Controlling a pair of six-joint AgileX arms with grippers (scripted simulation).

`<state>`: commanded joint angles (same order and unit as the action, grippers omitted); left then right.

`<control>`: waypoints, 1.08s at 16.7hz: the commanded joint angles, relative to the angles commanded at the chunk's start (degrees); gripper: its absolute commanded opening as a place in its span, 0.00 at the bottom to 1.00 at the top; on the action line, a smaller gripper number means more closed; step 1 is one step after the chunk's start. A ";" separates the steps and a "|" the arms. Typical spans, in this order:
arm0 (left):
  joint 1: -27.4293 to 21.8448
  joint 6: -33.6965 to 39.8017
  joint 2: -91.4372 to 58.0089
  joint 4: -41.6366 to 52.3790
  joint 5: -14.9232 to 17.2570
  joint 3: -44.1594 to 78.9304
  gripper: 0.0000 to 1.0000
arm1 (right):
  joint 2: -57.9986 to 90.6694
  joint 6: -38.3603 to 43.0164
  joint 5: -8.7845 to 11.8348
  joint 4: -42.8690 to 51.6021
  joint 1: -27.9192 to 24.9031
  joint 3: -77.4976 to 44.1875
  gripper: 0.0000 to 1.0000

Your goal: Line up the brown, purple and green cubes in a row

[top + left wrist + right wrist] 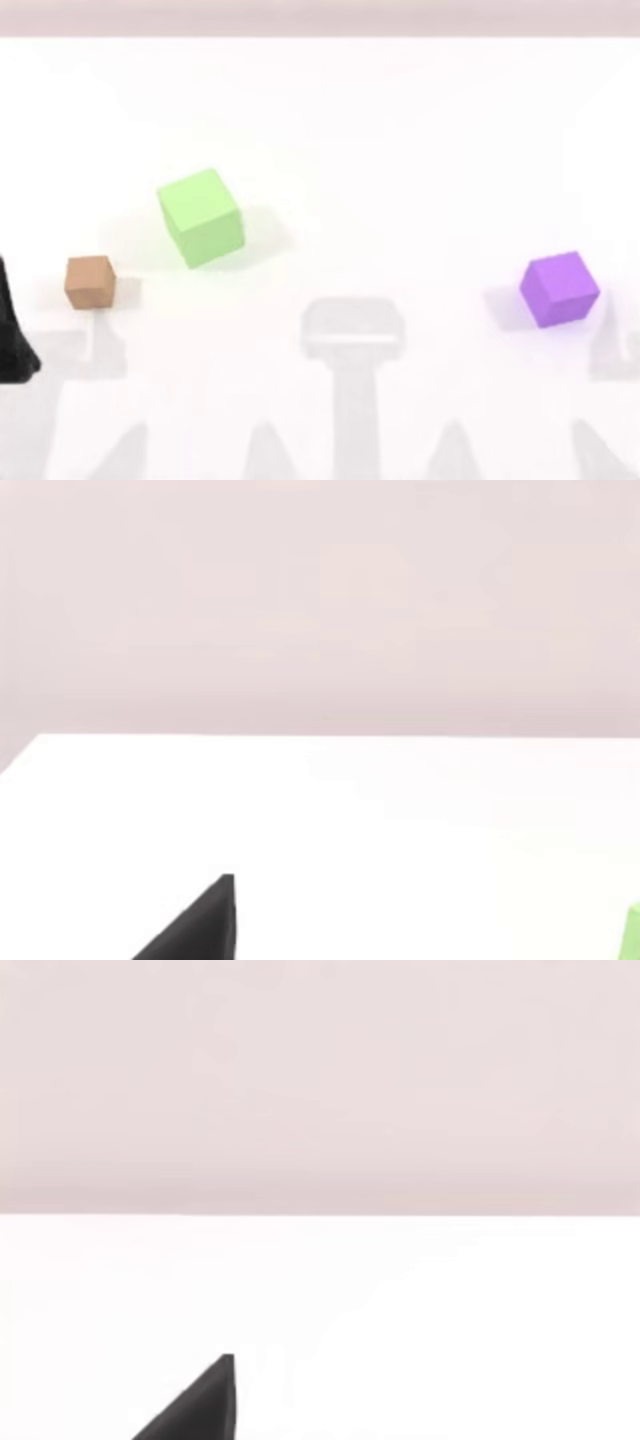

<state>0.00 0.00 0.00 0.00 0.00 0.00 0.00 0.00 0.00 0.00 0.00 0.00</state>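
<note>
Three cubes rest apart on the white table. The green cube (200,217), the largest, sits left of centre, and a sliver of it shows in the left wrist view (632,936). Nearer the front and farther left is the small brown cube (90,282). The purple cube (559,288) stands at the right. My left gripper (10,335) is a dark shape at the table's left edge, left of the brown cube and touching nothing. My right gripper (200,1410) appears only as a dark tip in its own wrist view, over bare table.
The white table (400,150) ends at a pale pinkish wall along the far side. Grey shadows of the arms fall on the front part of the table.
</note>
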 joint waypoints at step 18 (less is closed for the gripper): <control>-4.20 7.03 -69.64 39.43 -0.03 51.04 1.00 | 0.00 0.00 0.00 0.00 0.00 0.00 1.00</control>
<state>-4.20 7.03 -69.64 39.43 -0.03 51.04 0.00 0.00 0.00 0.00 0.00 0.00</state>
